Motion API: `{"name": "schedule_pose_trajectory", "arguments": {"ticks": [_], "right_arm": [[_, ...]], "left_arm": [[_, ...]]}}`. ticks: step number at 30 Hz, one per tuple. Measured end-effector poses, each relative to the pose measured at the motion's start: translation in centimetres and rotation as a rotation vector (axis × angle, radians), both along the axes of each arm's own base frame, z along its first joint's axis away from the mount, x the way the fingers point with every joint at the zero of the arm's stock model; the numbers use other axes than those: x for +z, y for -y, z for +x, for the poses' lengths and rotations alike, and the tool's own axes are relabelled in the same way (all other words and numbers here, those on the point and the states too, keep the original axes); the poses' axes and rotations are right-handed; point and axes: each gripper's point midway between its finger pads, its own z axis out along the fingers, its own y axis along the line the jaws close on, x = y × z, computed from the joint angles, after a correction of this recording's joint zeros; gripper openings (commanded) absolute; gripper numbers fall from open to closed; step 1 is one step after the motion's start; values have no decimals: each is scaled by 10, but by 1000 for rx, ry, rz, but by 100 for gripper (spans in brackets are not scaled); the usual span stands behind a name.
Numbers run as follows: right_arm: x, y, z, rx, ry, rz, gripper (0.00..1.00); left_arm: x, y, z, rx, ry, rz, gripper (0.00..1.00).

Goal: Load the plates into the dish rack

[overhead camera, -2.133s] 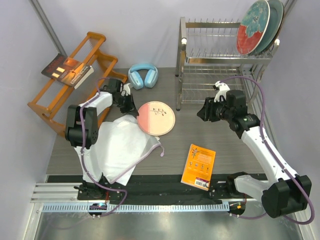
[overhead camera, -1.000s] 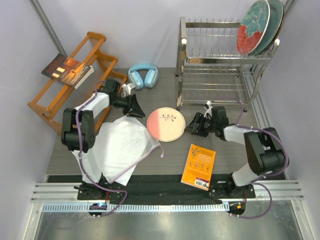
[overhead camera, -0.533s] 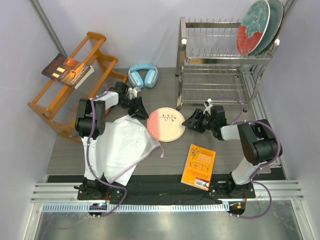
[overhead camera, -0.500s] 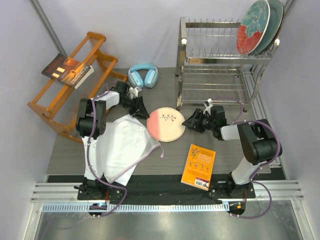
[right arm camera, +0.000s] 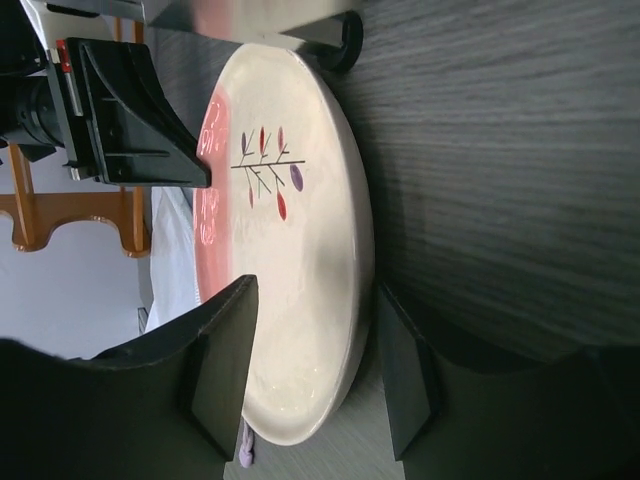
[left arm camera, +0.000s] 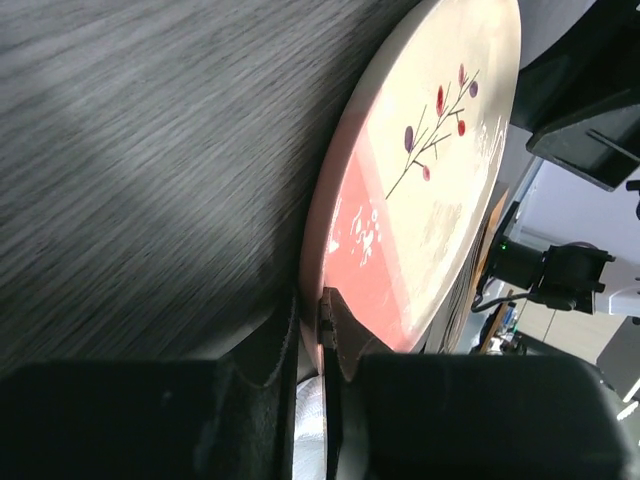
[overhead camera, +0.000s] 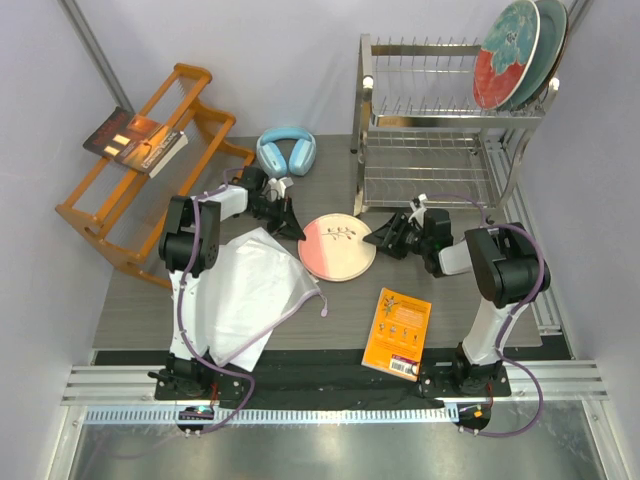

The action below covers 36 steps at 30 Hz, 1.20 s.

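Around the middle of the table (overhead camera: 450, 310), left gripper (left arm camera: 322, 300) is pinched on the plate (overhead camera: 337, 247) at its left rim; right gripper (right arm camera: 315, 300) sits wide apart around the right rim.

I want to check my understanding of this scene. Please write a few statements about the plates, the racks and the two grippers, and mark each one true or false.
1. Two plates stand in the top level of the silver rack. True.
2. The pink plate is in the silver rack. False: it is on the table, between the two grippers.
3. The left gripper is closed on the rim of the pink plate. True.
4. The right gripper holds the orange book. False: its jaws are open around the pink plate's rim, and the book lies apart.
5. The headphones hang on the wooden rack. False: they lie on the table.
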Motion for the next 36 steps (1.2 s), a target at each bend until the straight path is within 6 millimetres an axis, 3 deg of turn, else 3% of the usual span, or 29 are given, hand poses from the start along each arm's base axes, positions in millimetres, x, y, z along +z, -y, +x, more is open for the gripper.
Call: {"name": "schedule_pose_trajectory", "arguments": {"ticks": [5, 11, 12, 15, 22, 26, 32, 36], "right_arm": [[-4, -6, 6, 52, 25, 14, 43], [-9, -7, 4, 88, 33, -2, 22], [-10, -6, 3, 91, 30, -3, 12], [-10, -6, -2, 100, 3, 6, 1], [-7, -7, -29, 157, -115, 13, 1], [20, -7, -39, 201, -124, 5, 1], [94, -6, -12, 194, 45, 11, 2], [104, 0, -8, 158, 60, 14, 1]], "left_arm": [[-1, 1, 1, -3, -20, -26, 0], [0, 2, 1, -18, -18, -38, 4], [0, 2, 0, -22, -15, -39, 8], [0, 2, 0, -31, -6, -38, 26], [8, 4, -2, -33, 1, -22, 44], [14, -3, -1, -23, 60, 54, 50], [45, -26, 18, 33, 190, 128, 54], [62, -36, 21, 58, 236, 136, 56]]}}
